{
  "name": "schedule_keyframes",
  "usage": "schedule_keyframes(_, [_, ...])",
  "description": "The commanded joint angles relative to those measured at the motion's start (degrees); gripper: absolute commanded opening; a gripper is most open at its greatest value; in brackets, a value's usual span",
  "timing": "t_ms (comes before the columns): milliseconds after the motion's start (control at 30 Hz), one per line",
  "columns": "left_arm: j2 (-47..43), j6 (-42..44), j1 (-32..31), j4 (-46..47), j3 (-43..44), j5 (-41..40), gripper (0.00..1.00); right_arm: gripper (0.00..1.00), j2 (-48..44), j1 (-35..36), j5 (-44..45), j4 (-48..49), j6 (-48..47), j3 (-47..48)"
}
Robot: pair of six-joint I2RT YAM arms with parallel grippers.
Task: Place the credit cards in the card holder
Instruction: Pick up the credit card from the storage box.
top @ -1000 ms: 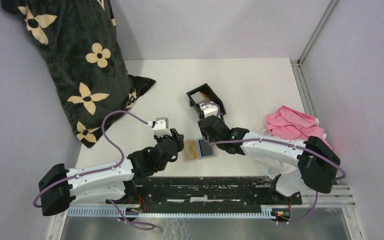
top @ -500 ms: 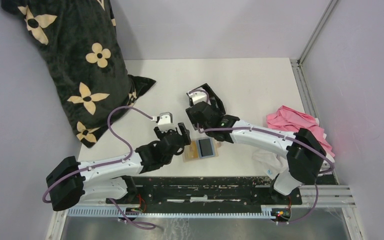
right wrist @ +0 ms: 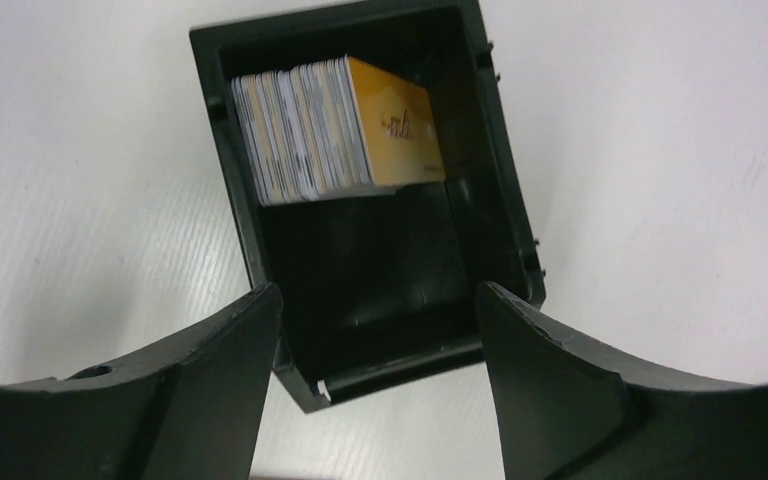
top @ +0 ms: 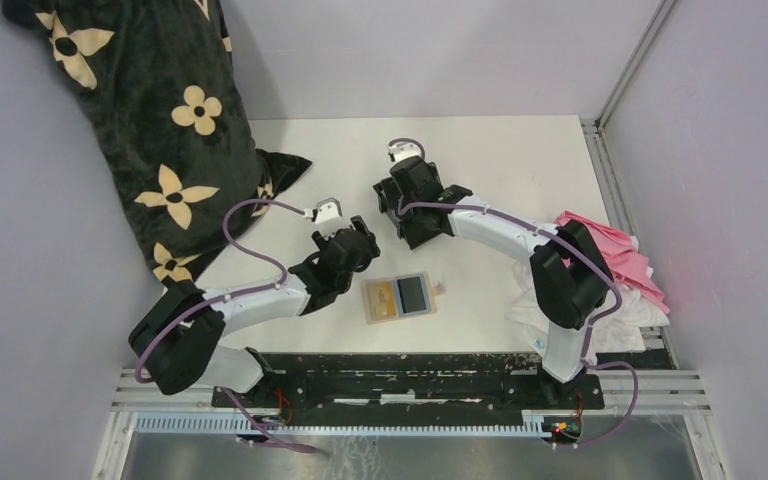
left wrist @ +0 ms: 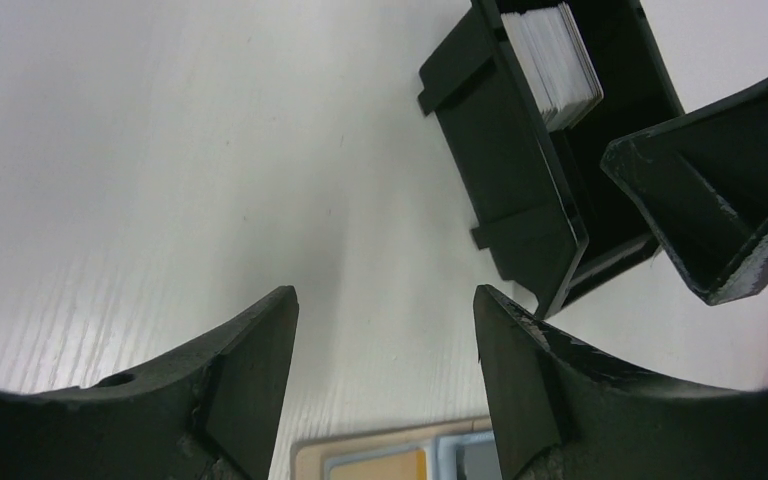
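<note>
White tabletop lies under the right gripper, jaws spread and empty above the black tray, whose stack of credit cards shows in the wrist views but is hidden by the arm from above. The left gripper, likewise released, hovers near the card holder, cropped in its own view, flat and whole overhead

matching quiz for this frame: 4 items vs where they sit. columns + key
Items
1. card holder
2. black tray
3. pink cloth
4. flowered pillow

Places
A. far left, leaning on the wall
B. right side of the table
C. near edge of the table, lying open
D. mid-table, card stack inside

Pairs: 1-C, 2-D, 3-B, 4-A
</note>
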Motion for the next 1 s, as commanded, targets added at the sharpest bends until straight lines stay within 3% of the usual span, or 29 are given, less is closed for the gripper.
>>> schedule_keyframes(0, [3.84,-3.00,2.82,8.00,3.61,1.80,0.71,0.77,1.72,-2.22,-6.08,1.06,-0.34,6.43])
schedule_keyframes(467, [17.65,-6.15,8.86,19.64,7.29,12.47,0.59,0.73,11.96,-7.51,-16.65,1.33,2.33,16.57])
schedule_keyframes(967, [25.49,-6.99,11.89,24.42,10.55,18.13,0.55,0.71,17.22,-10.97,-22.39,2.22,4.90,18.81])
